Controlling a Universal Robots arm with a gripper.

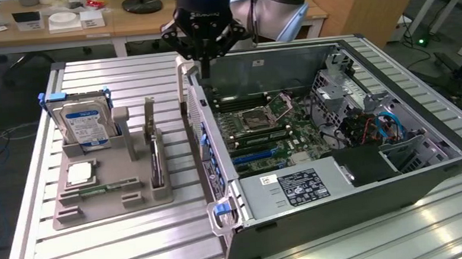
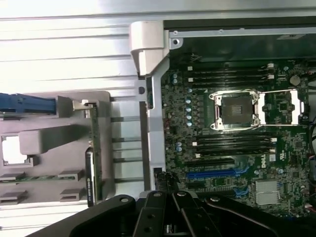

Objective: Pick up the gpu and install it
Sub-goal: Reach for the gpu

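Observation:
The gpu [image 1: 153, 146] stands on edge in a slot of the grey holder [image 1: 100, 203], on the exterior view's left of the open computer case [image 1: 362, 211]. The wrist view catches the gpu [image 2: 94, 148] edge-on, a thin green board with a silver end. My gripper [image 1: 205, 61] hangs above the far corner of the case, well away from the gpu, and is shut with nothing between its fingers. Its black fingers [image 2: 157, 207] meet over the edge of the case, near the memory slots.
A silver hard drive [image 1: 88, 125] with a blue-white label stands upright in the holder, with a flat chip [image 1: 83, 173] and a narrow memory stick [image 1: 108, 188] in front of it. Inside the case sit a power supply [image 1: 297, 188] and cables [image 1: 373, 128]. The ribbed metal table [image 1: 142, 247] ends nearby.

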